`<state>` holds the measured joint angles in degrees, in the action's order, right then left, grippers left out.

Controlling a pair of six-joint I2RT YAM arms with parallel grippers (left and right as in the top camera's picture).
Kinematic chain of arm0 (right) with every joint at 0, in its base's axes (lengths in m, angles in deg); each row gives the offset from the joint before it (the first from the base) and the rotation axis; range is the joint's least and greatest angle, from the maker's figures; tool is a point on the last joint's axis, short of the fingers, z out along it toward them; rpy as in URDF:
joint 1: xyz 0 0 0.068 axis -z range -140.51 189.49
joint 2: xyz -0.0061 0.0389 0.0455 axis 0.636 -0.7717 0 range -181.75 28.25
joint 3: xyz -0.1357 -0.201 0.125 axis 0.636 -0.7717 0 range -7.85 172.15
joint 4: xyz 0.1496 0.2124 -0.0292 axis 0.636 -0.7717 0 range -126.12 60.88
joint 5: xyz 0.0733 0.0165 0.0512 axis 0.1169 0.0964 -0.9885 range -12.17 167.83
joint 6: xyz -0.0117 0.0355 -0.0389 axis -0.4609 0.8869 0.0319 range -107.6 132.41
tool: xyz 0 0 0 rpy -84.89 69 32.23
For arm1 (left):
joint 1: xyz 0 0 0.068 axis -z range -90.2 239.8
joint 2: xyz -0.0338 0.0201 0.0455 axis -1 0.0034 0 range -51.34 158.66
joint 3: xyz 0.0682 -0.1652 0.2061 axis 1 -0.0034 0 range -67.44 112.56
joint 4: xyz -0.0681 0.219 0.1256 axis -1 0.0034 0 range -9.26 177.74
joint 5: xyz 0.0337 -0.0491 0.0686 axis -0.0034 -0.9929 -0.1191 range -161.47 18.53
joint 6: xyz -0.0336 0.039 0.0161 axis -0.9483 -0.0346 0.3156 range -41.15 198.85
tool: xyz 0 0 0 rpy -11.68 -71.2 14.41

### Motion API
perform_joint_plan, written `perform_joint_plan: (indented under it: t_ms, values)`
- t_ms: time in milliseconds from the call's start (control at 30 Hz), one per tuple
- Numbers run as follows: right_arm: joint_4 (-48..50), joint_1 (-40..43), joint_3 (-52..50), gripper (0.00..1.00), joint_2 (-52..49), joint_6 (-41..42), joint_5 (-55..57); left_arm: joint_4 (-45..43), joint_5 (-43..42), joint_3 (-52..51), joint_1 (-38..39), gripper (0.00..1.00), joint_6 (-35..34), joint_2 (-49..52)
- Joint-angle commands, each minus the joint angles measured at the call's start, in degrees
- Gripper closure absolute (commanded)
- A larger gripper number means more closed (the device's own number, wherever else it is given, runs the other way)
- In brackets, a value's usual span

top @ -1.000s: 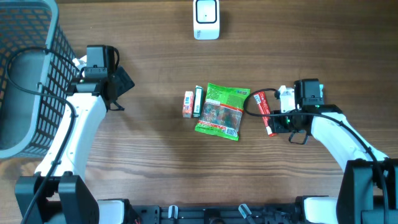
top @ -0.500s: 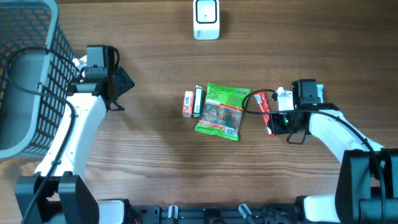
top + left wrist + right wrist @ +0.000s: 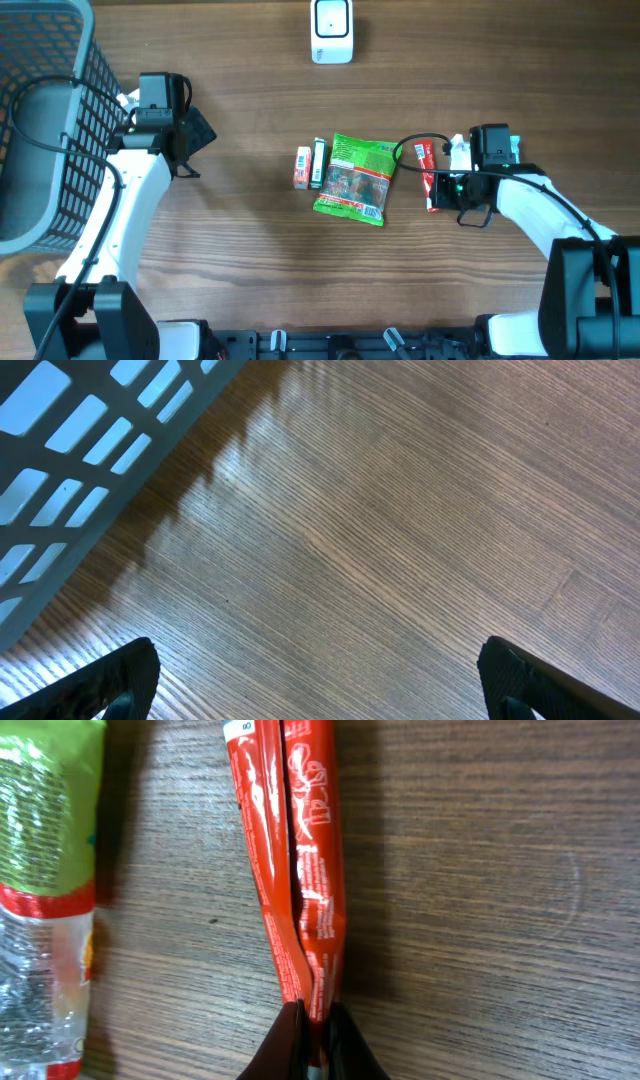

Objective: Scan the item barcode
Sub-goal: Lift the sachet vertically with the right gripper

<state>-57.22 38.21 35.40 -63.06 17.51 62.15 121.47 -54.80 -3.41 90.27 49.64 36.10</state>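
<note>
Wooden table [image 3: 250,260]: right pincer [image 3: 312,1020] pinches the red packet [image 3: 305,870], left pincer [image 3: 320,678] stands spread.

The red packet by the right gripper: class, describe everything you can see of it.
The red packet is a long, narrow, glossy wrapper, plastic or foil by its look, with white print and a lengthwise seam or fold. It lies along the wooden table, beside the green bag with a narrow gap between them. The right gripper is shut on its near end, pinching the wrapper into a crease. No barcode can be made out on the visible side.
</note>
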Motion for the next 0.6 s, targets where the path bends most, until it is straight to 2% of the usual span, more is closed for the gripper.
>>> perform_joint_plan:
  t_ms: [0,133,400,567]
  values:
    - [-3.43,0.04,5.11,0.96,1.66,-0.48,-1.38,-0.13,0.76,0.04,-0.22,0.00,0.48,0.28]
    - [-7.72,0.02,10.43,0.96,5.09,-0.42,-1.42,-0.15,0.76,0.04,-0.22,0.00,0.48,0.28]
    - [-7.91,0.02,11.21,0.96,9.25,-0.66,-2.95,-0.15,0.76,0.04,-0.22,0.00,0.48,0.28]
    - [-10.38,0.02,13.94,0.96,9.27,-4.96,-4.74,-0.15,0.76,0.04,-0.22,0.00,0.48,0.28]
